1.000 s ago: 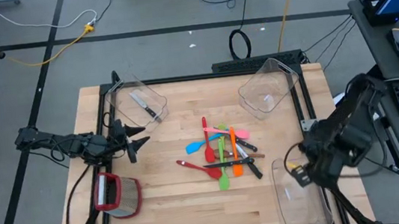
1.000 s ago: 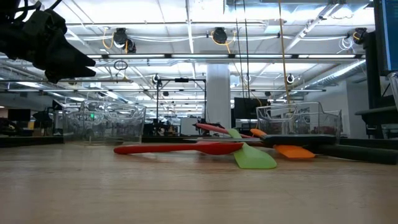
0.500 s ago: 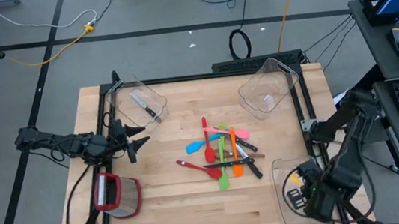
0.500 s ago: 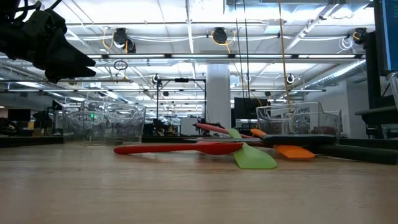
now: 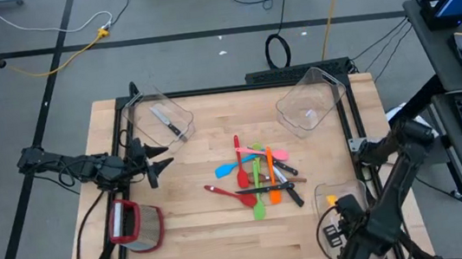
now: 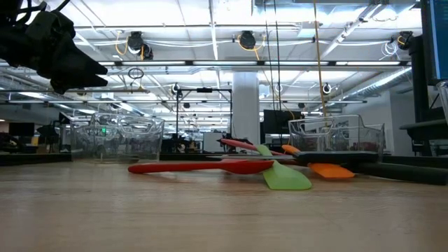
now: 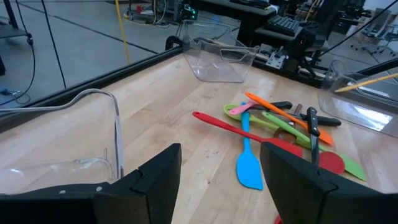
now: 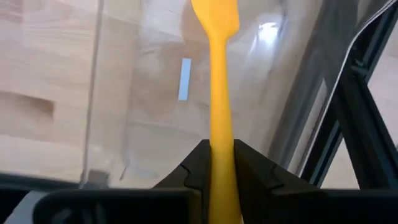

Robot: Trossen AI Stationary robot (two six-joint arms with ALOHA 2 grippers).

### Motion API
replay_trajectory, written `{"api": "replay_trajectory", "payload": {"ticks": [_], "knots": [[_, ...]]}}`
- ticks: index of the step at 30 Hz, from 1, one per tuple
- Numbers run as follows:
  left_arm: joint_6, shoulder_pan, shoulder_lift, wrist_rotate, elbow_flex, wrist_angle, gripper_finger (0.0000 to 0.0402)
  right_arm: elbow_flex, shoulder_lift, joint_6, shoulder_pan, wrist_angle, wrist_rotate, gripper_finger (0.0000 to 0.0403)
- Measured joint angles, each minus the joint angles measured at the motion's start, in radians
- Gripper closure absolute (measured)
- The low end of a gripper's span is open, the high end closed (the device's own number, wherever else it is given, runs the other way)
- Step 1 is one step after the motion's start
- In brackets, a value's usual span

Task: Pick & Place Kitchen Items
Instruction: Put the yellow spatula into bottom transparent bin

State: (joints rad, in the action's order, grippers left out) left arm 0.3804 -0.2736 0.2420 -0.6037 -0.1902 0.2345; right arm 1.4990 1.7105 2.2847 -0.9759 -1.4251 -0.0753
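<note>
Utensils lie heaped mid-surface (image 5: pixel 199 229), a bright tangle (image 5: pixel 258 179) of spatulas, spoons and black-handled knives waiting to be sorted into the clear bins around them. One knife (image 5: pixel 166 122) already sits in the far-left bin (image 5: pixel 138 114). Over the near-right bin (image 5: pixel 331 201) the right hand (image 8: pixel 217 168) pinches a yellow spatula (image 8: pixel 215 74) blade-down, seemingly to drop it in. Beside the pile, the left hand (image 7: pixel 217 168) hovers with fingers spread, holding nothing
</note>
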Motion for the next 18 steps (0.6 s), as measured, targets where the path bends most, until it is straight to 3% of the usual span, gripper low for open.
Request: {"api": "replay_trajectory", "payload": {"ticks": [18], "knots": [[0.052,0.0,0.0,0.0,0.0,0.0,0.0179,0.0,0.199,0.0,-0.042,-0.025,0.05,0.0356]]}}
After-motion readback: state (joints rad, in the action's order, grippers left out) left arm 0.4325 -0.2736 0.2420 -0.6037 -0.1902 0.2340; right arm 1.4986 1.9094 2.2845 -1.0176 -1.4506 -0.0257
